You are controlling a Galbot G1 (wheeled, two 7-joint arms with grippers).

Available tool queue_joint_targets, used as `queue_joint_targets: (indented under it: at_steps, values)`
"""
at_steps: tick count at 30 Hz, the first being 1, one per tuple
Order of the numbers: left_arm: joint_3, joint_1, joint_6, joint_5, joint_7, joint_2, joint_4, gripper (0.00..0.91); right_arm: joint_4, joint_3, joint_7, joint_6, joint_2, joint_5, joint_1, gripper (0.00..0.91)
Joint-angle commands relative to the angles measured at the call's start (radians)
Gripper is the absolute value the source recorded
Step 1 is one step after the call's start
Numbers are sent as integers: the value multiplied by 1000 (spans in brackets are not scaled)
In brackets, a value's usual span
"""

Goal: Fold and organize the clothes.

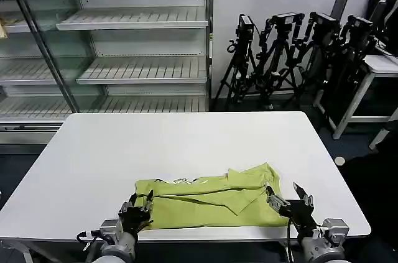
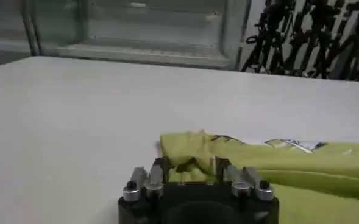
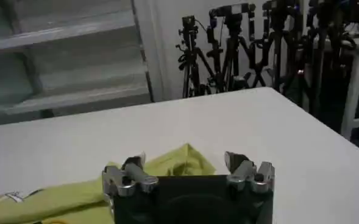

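The clothes are one lime T-shirt [image 1: 211, 199], lying partly folded and rumpled along the front edge of the white table [image 1: 186, 138]. My left gripper [image 1: 140, 199] sits at the shirt's left end. In the left wrist view the gripper [image 2: 189, 165] has its fingers drawn close on a bunched fold of the T-shirt [image 2: 301, 164]. My right gripper [image 1: 287, 194] is at the shirt's right end, open. In the right wrist view the gripper [image 3: 184, 159] has its fingers spread wide, and a peaked corner of the T-shirt [image 3: 63, 195] lies just ahead, between them.
Bare table top stretches beyond the shirt to the far edge. Behind it stand glass-fronted shelves [image 1: 137, 45] on the left and several camera tripods [image 1: 292, 51] on the right. A small white side table [image 1: 379, 64] stands at the far right.
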Motion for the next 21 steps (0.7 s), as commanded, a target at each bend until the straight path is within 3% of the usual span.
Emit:
queue_joint_targets:
  at_steps: [1, 9, 21]
  values:
    - [-16, 4, -3, -137, -22, -30, 15, 30, 19, 9, 3, 3, 8, -1, -18, 907]
    - [-104, 9, -5, -347, -3, -13, 6, 20, 35, 22, 7, 5, 11, 0, -24, 907]
    - [-405, 23, 33, -660, 1, 80, -8, 30, 44, 31, 9, 6, 21, 3, -21, 907]
